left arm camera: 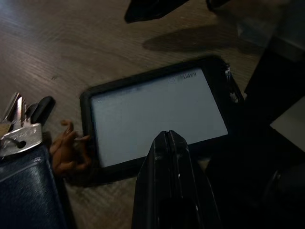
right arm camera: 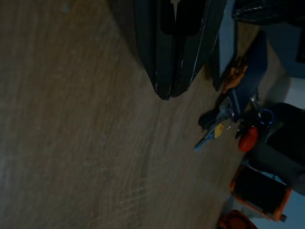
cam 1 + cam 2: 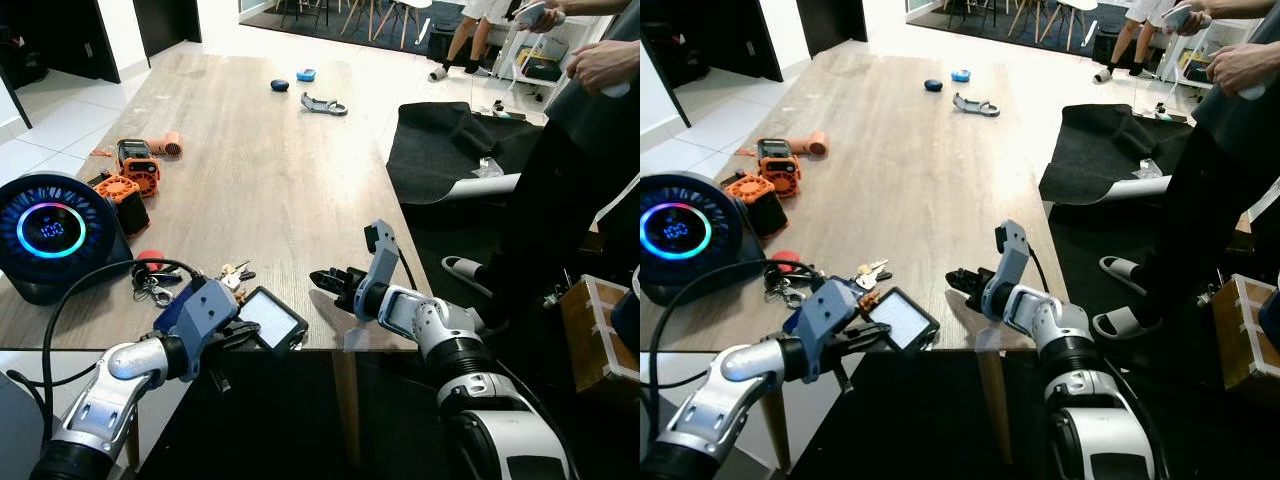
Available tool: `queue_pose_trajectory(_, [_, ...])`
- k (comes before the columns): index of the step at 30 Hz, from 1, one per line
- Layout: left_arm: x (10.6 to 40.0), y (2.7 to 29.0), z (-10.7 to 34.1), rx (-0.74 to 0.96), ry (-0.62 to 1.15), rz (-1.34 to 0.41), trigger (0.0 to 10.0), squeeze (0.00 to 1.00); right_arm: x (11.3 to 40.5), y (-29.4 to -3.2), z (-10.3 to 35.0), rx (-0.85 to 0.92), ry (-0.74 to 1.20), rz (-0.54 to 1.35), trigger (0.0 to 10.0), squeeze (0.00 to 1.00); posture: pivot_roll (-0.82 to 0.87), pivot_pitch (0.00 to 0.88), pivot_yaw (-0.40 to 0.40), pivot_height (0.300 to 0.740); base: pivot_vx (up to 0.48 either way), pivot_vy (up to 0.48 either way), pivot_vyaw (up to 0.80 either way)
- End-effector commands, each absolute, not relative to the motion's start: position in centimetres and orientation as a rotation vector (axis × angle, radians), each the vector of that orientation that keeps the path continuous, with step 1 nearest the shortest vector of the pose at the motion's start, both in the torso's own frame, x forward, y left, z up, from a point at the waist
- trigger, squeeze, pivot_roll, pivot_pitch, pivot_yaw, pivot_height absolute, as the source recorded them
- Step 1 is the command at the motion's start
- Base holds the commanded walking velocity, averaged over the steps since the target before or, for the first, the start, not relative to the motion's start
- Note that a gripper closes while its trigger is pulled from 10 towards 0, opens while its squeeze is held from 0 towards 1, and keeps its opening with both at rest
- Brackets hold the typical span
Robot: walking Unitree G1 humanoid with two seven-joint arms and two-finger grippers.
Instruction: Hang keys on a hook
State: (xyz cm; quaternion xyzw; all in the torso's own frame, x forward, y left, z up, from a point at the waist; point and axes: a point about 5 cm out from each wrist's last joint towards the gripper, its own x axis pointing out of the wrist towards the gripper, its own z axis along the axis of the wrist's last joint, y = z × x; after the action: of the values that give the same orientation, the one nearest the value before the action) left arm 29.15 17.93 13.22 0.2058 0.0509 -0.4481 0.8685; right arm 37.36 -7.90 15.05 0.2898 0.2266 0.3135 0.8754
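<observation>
A bunch of silver keys (image 3: 233, 272) lies near the wooden table's front edge, beside a dark blue pouch (image 1: 28, 191) and a small orange figure charm (image 1: 69, 152). My left gripper (image 1: 169, 138) is shut and empty. It hovers over a black-framed device with a pale screen (image 3: 272, 318), just right of the keys (image 1: 16, 126). My right gripper (image 3: 322, 277) is also shut and empty, low over the bare wood right of that device, its tips (image 2: 164, 95) pointing towards the keys (image 2: 214, 129). I can make out no hook.
A round black speaker with a glowing ring (image 3: 50, 232), orange tools (image 3: 138, 165) and a black cable (image 3: 70, 300) crowd the table's left. A grey part (image 3: 323, 104) and blue items (image 3: 280, 85) lie far back. A person (image 3: 590, 150) stands at the right by a black mat (image 3: 450, 145).
</observation>
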Motion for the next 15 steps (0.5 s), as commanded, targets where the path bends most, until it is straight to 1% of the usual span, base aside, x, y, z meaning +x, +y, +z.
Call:
queue_pose_trajectory(1, [28.5, 18.4, 11.8, 0.459, 0.189, -0.956, 10.0, 0.0, 36.7, -7.5, 13.6, 0.611, 0.538, 0.656, 10.0, 0.0, 0.08, 0.143, -0.063, 0.74, 0.0, 0.0, 0.0])
queue_pose_trajectory(6, [28.6, 17.9, 11.5, 0.467, 0.19, -0.973, 10.0, 0.0, 36.3, -6.1, 13.6, 0.611, 0.556, 0.702, 10.0, 0.0, 0.08, 0.139, -0.062, 0.74, 0.0, 0.0, 0.0])
queue_pose_trajectory(9, [28.6, 17.8, 11.5, 0.467, 0.189, -0.975, 10.0, 0.0, 36.3, -5.9, 13.6, 0.611, 0.558, 0.705, 10.0, 0.0, 0.08, 0.139, -0.062, 0.74, 0.0, 0.0, 0.0])
queue_pose_trajectory(12, [28.5, 17.1, 11.4, 0.466, 0.18, -0.995, 10.0, 0.0, 35.7, -4.4, 13.6, 0.648, 0.584, 0.756, 10.0, 0.0, 0.08, 0.142, -0.061, 0.74, 0.0, 0.0, 0.0])
queue_pose_trajectory(13, [28.5, 17.1, 11.4, 0.466, 0.18, -0.995, 10.0, 0.0, 35.7, -4.4, 13.6, 0.648, 0.584, 0.756, 10.0, 0.0, 0.08, 0.142, -0.061, 0.74, 0.0, 0.0, 0.0])
queue_pose_trajectory(14, [28.5, 17.0, 11.3, 0.466, 0.178, -0.998, 10.0, 0.0, 35.6, -4.0, 13.6, 0.656, 0.59, 0.768, 10.0, 0.52, 0.08, 0.142, -0.061, 0.74, 0.0, 0.0, 0.0])
queue_pose_trajectory(15, [28.6, 16.9, 11.3, 0.466, 0.176, -1.001, 10.0, 0.0, 35.4, -3.7, 13.7, 0.661, 0.596, 0.782, 10.0, 1.0, 0.08, 0.145, -0.062, 0.74, 0.0, 0.0, 0.0])
